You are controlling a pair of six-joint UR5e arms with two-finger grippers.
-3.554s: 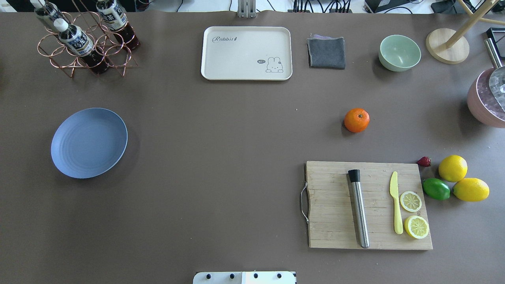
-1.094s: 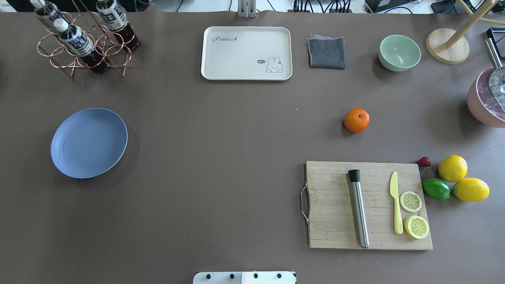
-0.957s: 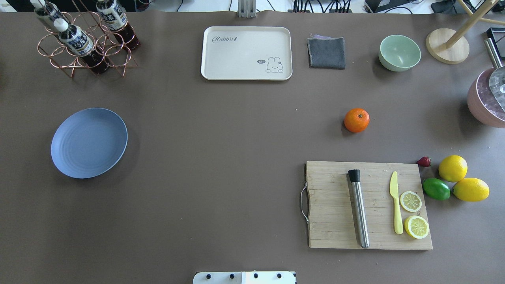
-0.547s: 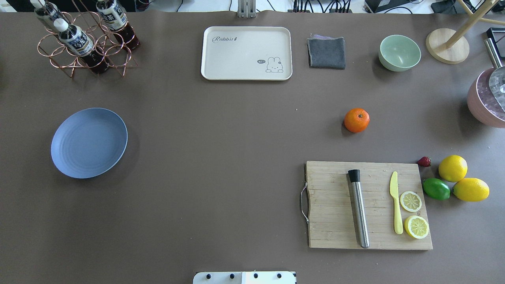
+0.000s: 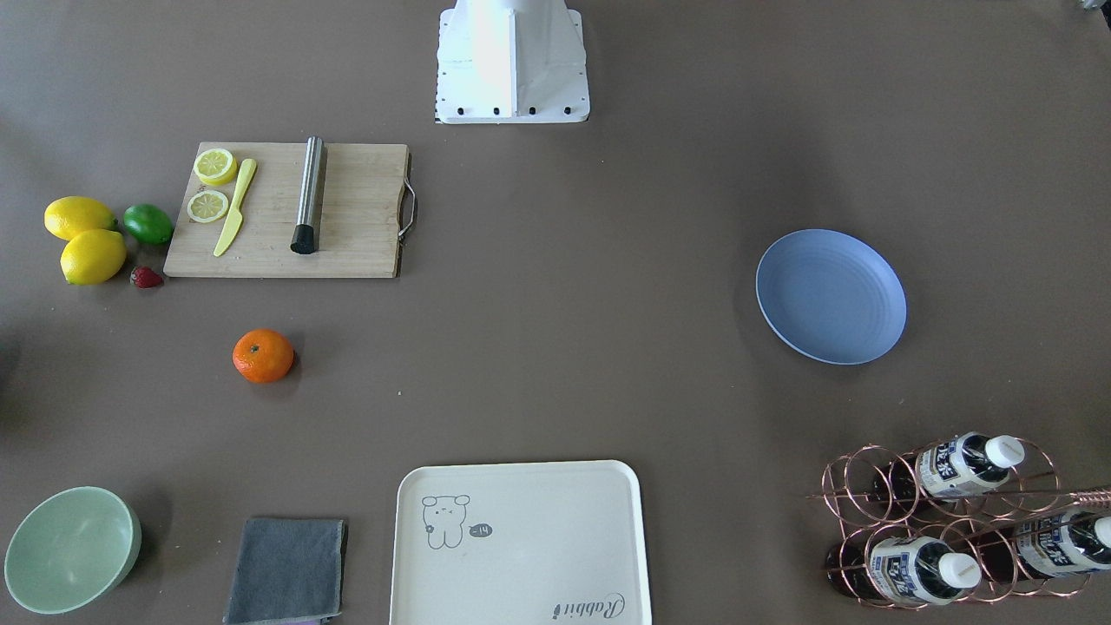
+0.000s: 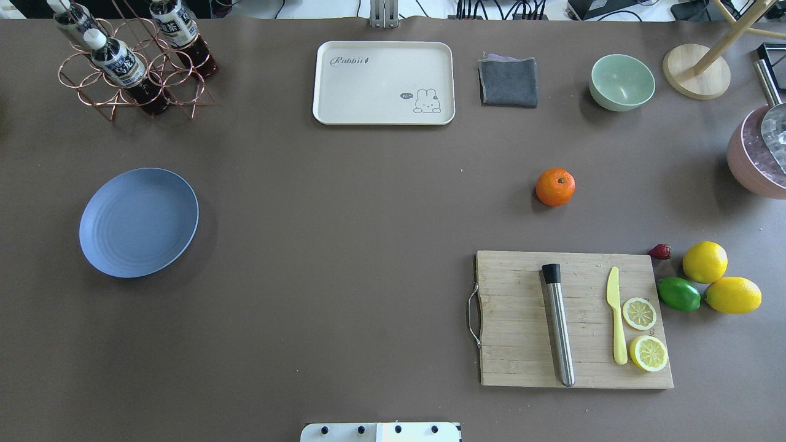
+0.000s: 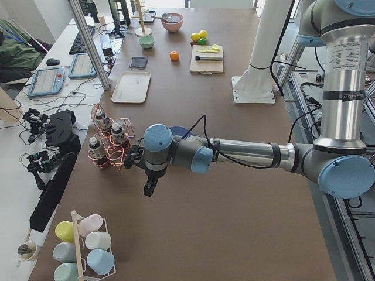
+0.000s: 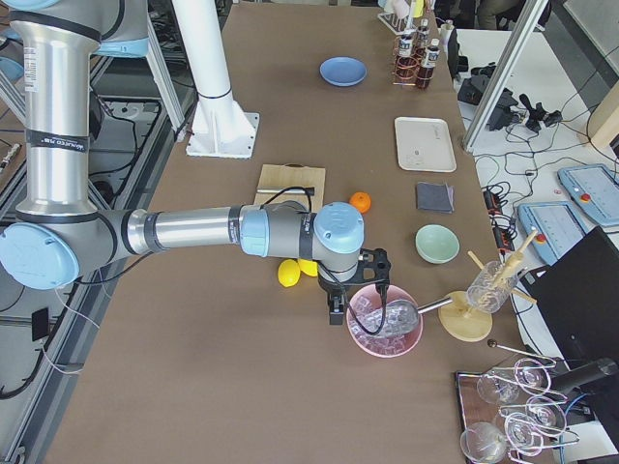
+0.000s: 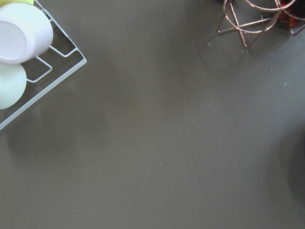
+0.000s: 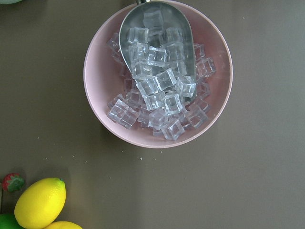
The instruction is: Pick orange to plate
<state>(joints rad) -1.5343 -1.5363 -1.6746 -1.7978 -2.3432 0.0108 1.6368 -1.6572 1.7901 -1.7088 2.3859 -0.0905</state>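
The orange (image 6: 555, 187) sat on the brown desk (image 6: 344, 245) just beyond the cutting board's (image 6: 519, 344) far edge, well apart from the plate (image 6: 139, 222) across the desk. The left end effector (image 7: 150, 188) hung near the copper bottle rack (image 7: 111, 143) and the right end effector (image 8: 336, 311) beside the pink ice bowl (image 10: 97, 71). Each showed in only 1 side view, apparently holding nothing, and I could not tell how far either was open.
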